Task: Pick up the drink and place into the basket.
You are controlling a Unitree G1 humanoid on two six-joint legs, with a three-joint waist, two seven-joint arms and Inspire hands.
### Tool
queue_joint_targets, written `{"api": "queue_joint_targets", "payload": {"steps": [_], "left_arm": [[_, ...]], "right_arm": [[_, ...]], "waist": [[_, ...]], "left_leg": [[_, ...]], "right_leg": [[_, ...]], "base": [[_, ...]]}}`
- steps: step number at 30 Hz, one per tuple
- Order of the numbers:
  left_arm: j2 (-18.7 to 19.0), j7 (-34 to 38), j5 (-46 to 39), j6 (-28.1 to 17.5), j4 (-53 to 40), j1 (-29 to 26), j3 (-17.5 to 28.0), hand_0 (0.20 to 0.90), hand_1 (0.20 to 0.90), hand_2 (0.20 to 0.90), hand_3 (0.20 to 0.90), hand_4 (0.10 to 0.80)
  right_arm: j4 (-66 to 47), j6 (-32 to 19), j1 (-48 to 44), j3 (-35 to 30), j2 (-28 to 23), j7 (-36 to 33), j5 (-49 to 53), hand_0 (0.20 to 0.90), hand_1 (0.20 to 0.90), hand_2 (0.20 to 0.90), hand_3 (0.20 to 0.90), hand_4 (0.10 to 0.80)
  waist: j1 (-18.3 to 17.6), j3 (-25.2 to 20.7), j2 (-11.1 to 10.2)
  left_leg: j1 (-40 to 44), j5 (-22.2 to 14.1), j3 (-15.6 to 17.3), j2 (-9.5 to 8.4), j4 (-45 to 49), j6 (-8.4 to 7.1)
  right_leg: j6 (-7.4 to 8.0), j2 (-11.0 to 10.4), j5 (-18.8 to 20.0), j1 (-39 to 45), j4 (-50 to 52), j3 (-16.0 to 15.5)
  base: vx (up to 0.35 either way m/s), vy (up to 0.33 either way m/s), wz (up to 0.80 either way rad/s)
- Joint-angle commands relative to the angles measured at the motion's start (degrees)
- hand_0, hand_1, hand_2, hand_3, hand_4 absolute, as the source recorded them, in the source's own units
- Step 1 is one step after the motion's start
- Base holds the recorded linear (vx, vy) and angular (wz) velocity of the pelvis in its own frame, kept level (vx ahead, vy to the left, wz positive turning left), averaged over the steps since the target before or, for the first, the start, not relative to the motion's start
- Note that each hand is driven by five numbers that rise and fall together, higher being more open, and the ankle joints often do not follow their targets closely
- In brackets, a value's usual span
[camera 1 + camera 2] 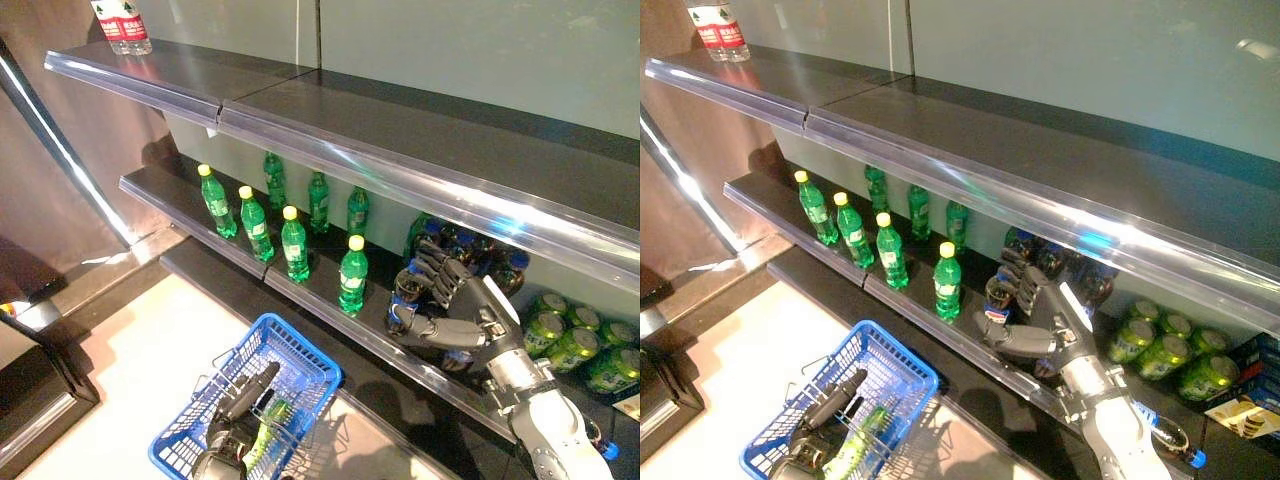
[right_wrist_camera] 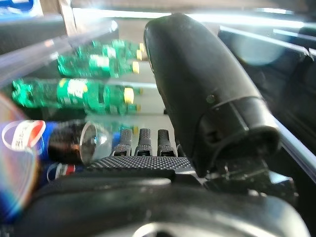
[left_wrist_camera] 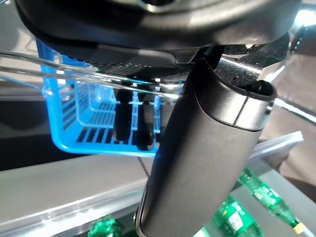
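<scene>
A dark cola bottle (image 1: 405, 297) stands at the front of the lower shelf among other dark bottles. My right hand (image 1: 468, 306) is open right beside it, fingers behind and above it, thumb low near its base. In the right wrist view the bottle (image 2: 64, 140) lies just left of my straight fingers (image 2: 144, 140). My left hand (image 1: 236, 415) is shut on the wire handles (image 3: 74, 74) of the blue basket (image 1: 300, 358), which hangs low in front. A green bottle (image 1: 270, 420) lies in the basket.
Green bottles (image 1: 295, 245) stand in rows on the lower shelf, left of the cola. Green cans (image 1: 570, 340) sit at the right. The upper shelf's clear front edge (image 1: 400, 170) overhangs my right hand. Water bottles (image 1: 122, 25) stand at the top left.
</scene>
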Motion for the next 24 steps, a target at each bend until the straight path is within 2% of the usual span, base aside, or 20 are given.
{"api": "queue_joint_targets", "payload": {"steps": [1, 5, 9, 17, 24], "left_arm": [[3.68, -6.51, 5.17, -5.62, -12.97, -6.84, 5.76, 0.300, 0.300, 0.300, 0.200, 0.100], [3.76, -6.02, 4.90, -5.88, -13.44, -6.31, 5.84, 0.300, 0.300, 0.300, 0.200, 0.100], [3.94, -6.54, 4.32, -6.38, -13.10, -5.62, 6.20, 0.300, 0.300, 0.300, 0.200, 0.100], [4.27, -6.28, 3.42, -6.75, -13.09, -5.38, 5.98, 0.300, 0.300, 0.300, 0.200, 0.100], [4.33, -6.04, 3.38, -7.32, -12.63, -5.78, 5.50, 0.300, 0.300, 0.300, 0.200, 0.100]], "right_arm": [[-6.26, -9.47, -4.14, -3.83, 1.21, -5.88, 0.28, 0.900, 0.900, 0.900, 0.900, 0.800], [-5.97, -11.71, -3.07, -5.63, 1.98, -14.08, -5.07, 0.900, 0.900, 0.900, 0.900, 0.800], [-5.97, -13.97, -1.90, -7.79, 2.50, -19.34, -7.34, 0.900, 0.900, 0.900, 0.900, 0.800], [-5.61, -17.56, -1.40, -10.11, 2.56, -22.77, -6.31, 0.900, 0.900, 0.900, 0.900, 0.800], [-4.98, -19.13, -2.04, -11.13, 2.64, -28.42, -8.19, 0.900, 0.900, 0.900, 0.900, 0.800]], "waist": [[-0.96, -3.07, -2.45], [-1.41, -2.85, -2.14], [-2.02, -2.76, -1.77], [-2.54, -2.77, -1.58], [-2.59, -2.74, -1.52]], "left_leg": [[2.47, -5.56, 1.38, 0.23, -0.24, -0.97], [2.46, -5.56, 1.66, 0.24, -0.24, -0.94], [2.53, -5.75, 2.02, 0.24, -0.24, -0.94], [2.53, -5.87, 2.49, 0.08, -0.24, -0.80], [2.37, -5.80, 2.71, 0.04, -0.21, -0.79]], "right_leg": [[4.01, -0.97, 4.52, 6.43, -12.49, 2.22], [4.00, -0.95, 4.43, 6.10, -12.21, 2.48], [4.06, -0.88, 4.35, 5.79, -12.09, 2.87], [4.18, -0.88, 4.47, 5.48, -12.15, 3.35], [4.18, -0.84, 4.53, 5.09, -11.88, 3.37]], "base": [[0.000, 0.000, 0.00], [0.000, 0.002, -0.01], [0.003, 0.009, -0.03], [0.003, 0.009, -0.07], [0.000, 0.001, -0.01]]}}
